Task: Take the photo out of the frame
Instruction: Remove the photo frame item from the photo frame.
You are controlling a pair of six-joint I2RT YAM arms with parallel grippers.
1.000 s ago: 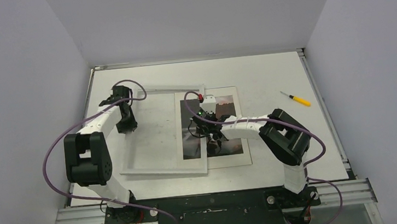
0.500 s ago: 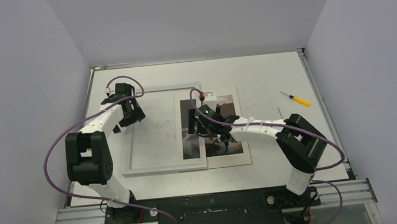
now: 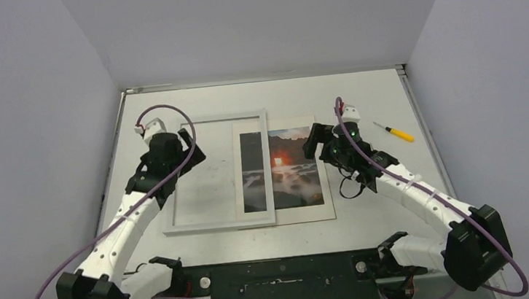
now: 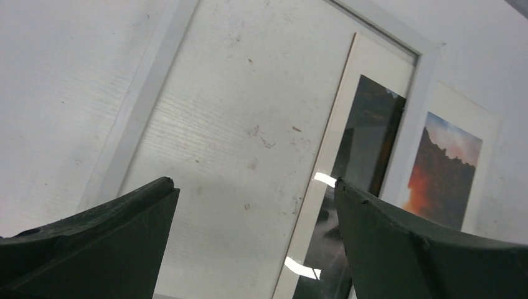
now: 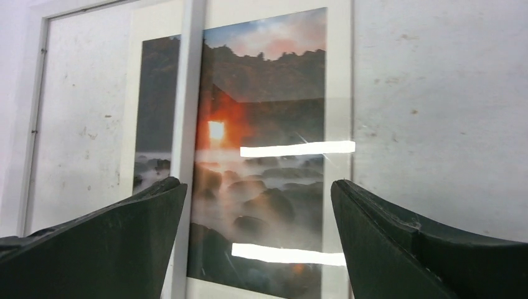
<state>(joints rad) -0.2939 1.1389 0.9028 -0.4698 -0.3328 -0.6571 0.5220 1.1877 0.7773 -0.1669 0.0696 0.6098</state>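
Note:
The white frame (image 3: 219, 226) lies flat on the table, left of centre. The photo (image 3: 294, 168), a sunset print with a pale border, lies face up beside it. The frame's right rail (image 5: 187, 93) crosses over the photo (image 5: 268, 93), so the print's left strip shows inside the frame's opening. My left gripper (image 3: 183, 151) hovers open over the frame's far left corner, holding nothing. In the left wrist view its fingers (image 4: 254, 184) straddle bare table inside the frame (image 4: 146, 93). My right gripper (image 3: 318, 146) hangs open above the photo's right edge, empty (image 5: 256, 182).
A small yellow-handled screwdriver (image 3: 399, 133) lies on the table to the right of the photo. Grey walls close in the table on the left, far and right sides. A metal rail with the arm bases runs along the near edge.
Both grippers opened. The left let go of the frame, which now lies flat, and drew back. The right rose off the photo and moved right, uncovering the print.

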